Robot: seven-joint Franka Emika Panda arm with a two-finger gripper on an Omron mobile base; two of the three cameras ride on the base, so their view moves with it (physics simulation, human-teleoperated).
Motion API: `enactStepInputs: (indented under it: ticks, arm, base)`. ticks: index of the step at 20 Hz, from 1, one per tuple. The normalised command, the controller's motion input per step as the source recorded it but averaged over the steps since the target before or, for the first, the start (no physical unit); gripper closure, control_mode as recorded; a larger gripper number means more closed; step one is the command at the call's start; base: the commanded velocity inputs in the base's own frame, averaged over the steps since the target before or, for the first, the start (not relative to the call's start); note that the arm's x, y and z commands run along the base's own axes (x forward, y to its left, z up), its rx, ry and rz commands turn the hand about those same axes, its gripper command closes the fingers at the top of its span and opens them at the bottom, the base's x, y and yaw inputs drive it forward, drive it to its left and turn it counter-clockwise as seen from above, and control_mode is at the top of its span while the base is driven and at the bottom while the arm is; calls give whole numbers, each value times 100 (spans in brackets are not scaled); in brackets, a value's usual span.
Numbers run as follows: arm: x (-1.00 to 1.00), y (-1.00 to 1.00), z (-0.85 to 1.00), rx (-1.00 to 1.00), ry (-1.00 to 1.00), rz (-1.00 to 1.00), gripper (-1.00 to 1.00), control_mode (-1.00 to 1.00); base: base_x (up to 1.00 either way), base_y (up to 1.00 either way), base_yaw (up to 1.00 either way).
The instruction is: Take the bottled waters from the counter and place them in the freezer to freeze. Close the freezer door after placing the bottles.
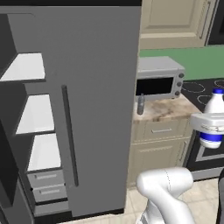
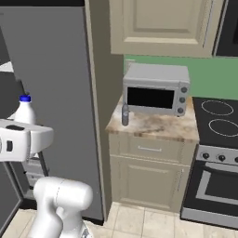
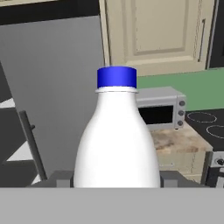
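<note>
1. We see the white plastic bottle with blue cap and blue label (image 1: 214,119) upright in the two-finger gripper (image 1: 208,124), jaws clamped on its lower body. It hangs in the air in front of the black stovetop (image 1: 205,89), well off the counter. Upright grip likely so it can stand on a shelf.
2. Hand view: bottle (image 3: 116,140) sits between the dark fingers (image 3: 59,178), cap up.
3. 2nd bottle, translucent grey plastic (image 2: 125,115), stands on the beige marbled stone counter (image 2: 158,126) at its left edge, just in front of the grey toaster oven (image 2: 157,89)'s left corner. Not yet picked.
4. Tall grey freezer compartment (image 1: 37,131) stands open, white shelves (image 1: 38,113) bare, grey drawers (image 1: 46,186) below. The plain grey door (image 1: 100,109) beside it is closed.
5. Our guess: carry step, 1 of 2 bottles in hand, neither stored, door closing left.
</note>
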Motion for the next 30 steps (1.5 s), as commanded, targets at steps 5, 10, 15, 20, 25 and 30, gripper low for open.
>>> enactStepInputs:
  ticks: [5, 10, 15, 20, 25, 30]
  arm:
    - [0, 0, 0, 0, 0, 0, 100, 100]
    - [0, 0, 0, 0, 0, 0, 100, 100]
    - [0, 0, 0, 0, 0, 0, 100, 100]
    - [0, 0, 0, 0, 0, 0, 100, 100]
    - [0, 0, 0, 0, 0, 0, 100, 100]
    - [0, 0, 0, 0, 0, 0, 100, 100]
  base:
    - [10, 58, 0]
    - [33, 43, 0]
    - [38, 31, 0]
    - [40, 38, 0]
    - [39, 48, 5]
    - [47, 51, 12]
